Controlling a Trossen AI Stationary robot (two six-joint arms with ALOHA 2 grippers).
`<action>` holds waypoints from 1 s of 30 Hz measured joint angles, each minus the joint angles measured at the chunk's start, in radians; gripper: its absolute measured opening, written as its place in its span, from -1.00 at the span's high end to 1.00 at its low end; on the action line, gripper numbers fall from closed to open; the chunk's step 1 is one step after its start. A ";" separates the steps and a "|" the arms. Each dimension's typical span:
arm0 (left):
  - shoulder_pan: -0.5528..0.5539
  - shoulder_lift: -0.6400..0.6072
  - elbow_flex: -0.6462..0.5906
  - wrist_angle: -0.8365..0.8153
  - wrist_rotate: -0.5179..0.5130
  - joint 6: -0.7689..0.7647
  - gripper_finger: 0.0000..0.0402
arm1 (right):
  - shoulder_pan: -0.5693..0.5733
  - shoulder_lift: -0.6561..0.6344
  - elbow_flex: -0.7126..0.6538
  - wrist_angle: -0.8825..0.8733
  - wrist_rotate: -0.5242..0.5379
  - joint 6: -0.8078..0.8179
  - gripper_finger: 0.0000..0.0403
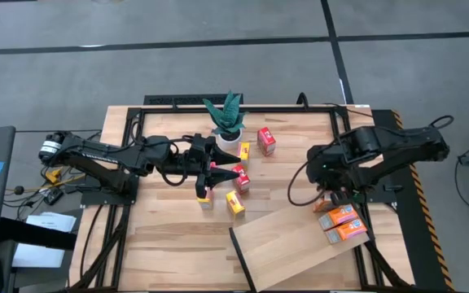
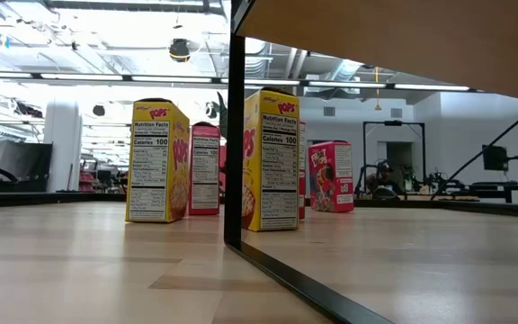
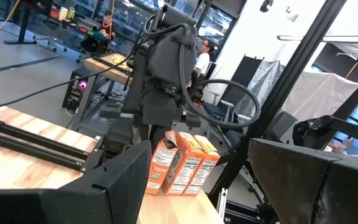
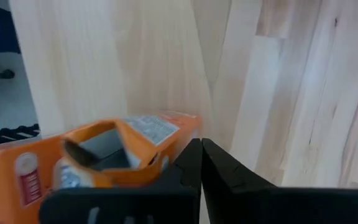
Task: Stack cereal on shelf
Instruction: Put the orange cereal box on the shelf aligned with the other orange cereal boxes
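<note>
Orange cereal boxes (image 1: 342,223) stand close together near the right end of the pale shelf (image 1: 287,244); they also show in the left wrist view (image 3: 182,165). Red and yellow cereal boxes (image 1: 266,140) (image 1: 234,202) stand on the planked table at its middle, as the low view shows (image 2: 271,160). My left gripper (image 1: 233,172) hovers level over them, open, with nothing between its fingers (image 3: 199,149). My right gripper (image 4: 201,155) points steeply down over the shelf, shut, right beside an orange box (image 4: 117,152) with raised top flaps. My right gripper's shut fingers (image 4: 188,163) stand against the flap end (image 4: 160,158) of the orange box, coming from above. The finger hides the meeting place, so I cannot tell whether they touch it. The box rests on the shelf.
A green plant in a white pot (image 1: 227,122) stands at the table's far middle, just behind my left gripper. The shelf's dark edge (image 2: 234,135) rises close to the yellow boxes. Bare shelf surface (image 1: 283,252) lies to the left of the orange boxes. A black frame rims the table.
</note>
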 joint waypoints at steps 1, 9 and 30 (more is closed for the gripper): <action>0.000 0.000 0.000 0.000 0.000 0.000 -0.30 | 0.005 0.000 0.002 0.001 0.000 0.000 0.88; 0.000 0.000 0.000 -0.001 0.000 0.005 -0.30 | 0.053 0.003 0.005 0.006 0.000 -0.016 0.91; 0.051 0.000 0.000 0.004 0.081 -0.119 -0.30 | 0.051 0.001 0.178 -0.038 0.083 -0.011 0.79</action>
